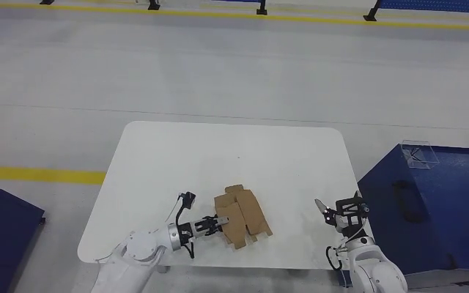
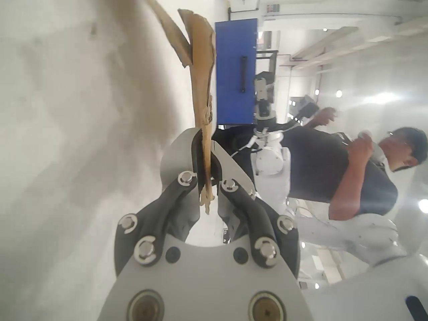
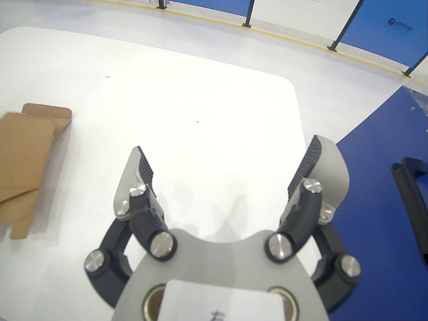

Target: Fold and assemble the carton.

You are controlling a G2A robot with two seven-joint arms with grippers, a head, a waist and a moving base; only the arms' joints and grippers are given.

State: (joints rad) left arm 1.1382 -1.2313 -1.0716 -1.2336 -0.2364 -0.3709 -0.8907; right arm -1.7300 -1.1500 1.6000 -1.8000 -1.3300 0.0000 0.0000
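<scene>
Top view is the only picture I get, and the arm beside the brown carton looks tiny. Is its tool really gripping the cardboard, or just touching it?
Observer: Gripping. In the left wrist view, the left tool is shut on an edge of the carton, with the cardboard pinched between both fingers.
Operator: And the other arm, near the table's edge?
Observer: In the right wrist view, the right tool is wide open with nothing between its fingers. The white table is below it and the carton lies well apart from it.
</scene>
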